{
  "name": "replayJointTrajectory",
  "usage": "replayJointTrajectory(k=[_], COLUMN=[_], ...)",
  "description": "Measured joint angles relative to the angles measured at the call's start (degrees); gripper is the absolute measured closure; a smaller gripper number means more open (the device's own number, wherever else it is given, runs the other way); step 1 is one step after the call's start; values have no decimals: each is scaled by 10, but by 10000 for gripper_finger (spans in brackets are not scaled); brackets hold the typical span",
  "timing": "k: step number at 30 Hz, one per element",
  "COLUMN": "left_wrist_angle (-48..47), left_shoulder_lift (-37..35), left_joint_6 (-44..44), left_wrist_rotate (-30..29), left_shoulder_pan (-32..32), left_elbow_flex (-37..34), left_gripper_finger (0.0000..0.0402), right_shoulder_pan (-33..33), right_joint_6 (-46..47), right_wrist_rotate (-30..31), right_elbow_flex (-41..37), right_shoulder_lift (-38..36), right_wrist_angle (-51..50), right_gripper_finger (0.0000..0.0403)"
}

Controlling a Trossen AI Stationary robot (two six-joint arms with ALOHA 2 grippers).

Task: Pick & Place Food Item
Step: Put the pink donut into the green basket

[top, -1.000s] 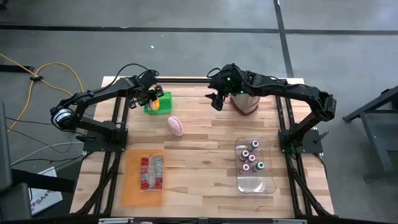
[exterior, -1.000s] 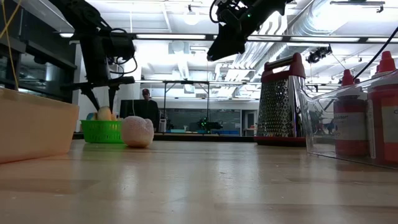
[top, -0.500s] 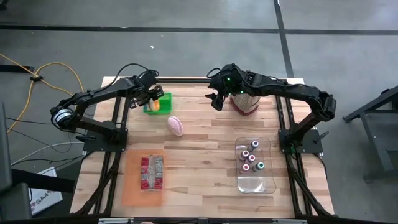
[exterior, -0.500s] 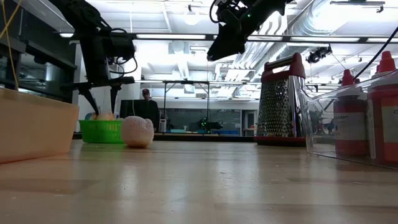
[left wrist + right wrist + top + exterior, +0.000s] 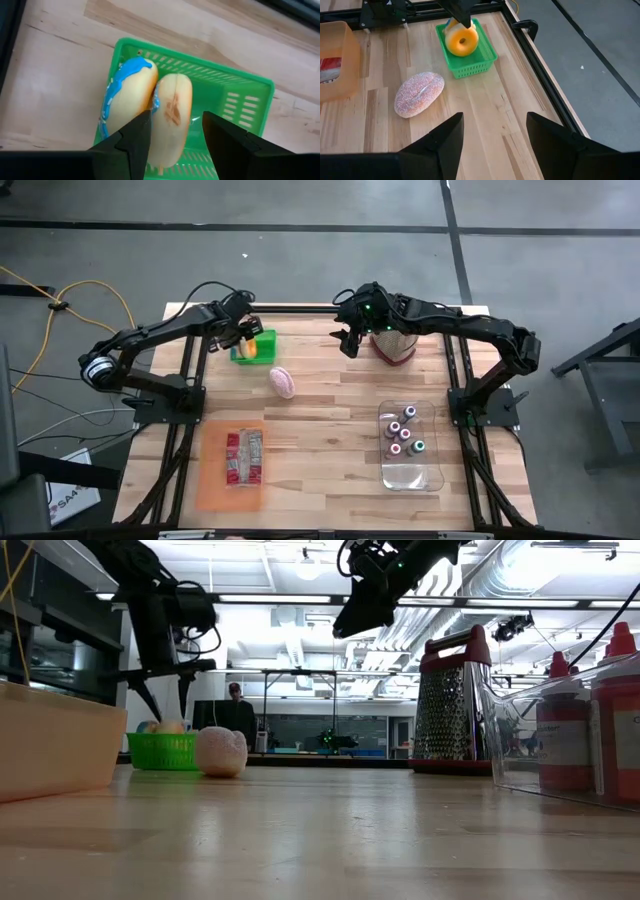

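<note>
Now the plain orange ring doughnut (image 5: 170,119) stands on edge in the small green plastic basket (image 5: 239,100) at the far left of the counter (image 5: 330,415), pressed against a blue-iced doughnut (image 5: 126,95) beside it. The left gripper (image 5: 176,131) hangs just above, its jaws spread to either side of the plain doughnut and clear of it; a second ago they were narrower and lower at the basket, so the doughnut has just been let go and the arm has lifted a little. That suggests the placing is done, or nearly so, with only the retreat left.

Just near and right of the basket lies a pink speckled oval bun (image 5: 283,382), loose on the wood. Farther out, the right gripper (image 5: 492,134) waits high over the far middle of the counter, jaws wide and empty, next to a steel box grater with red trim (image 5: 394,345). An orange tray (image 5: 207,480) holding a wrapped item sits near left, a clear bin of small bottles (image 5: 404,475) near right.
</note>
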Motion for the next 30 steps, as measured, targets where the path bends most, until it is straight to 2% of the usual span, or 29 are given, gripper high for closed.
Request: replayJointTrajectory(k=[16, 22, 30], left_wrist_angle=[5, 61, 145], left_shoulder_lift=[-39, -44, -44], left_joint_6=[46, 111, 217], left_wrist_rotate=[-22, -12, -12], left_shoulder_pan=[0, -12, -58], left_elbow_flex=[0, 0, 1], left_gripper_finger=[229, 229, 229], right_shoulder_pan=[0, 0, 0], right_joint_6=[0, 0, 0], right_wrist_rotate=[0, 0, 0], right_elbow_flex=[0, 0, 0], right_shoulder_lift=[0, 0, 0], right_wrist_angle=[0, 0, 0], right_gripper_finger=[198, 198, 198])
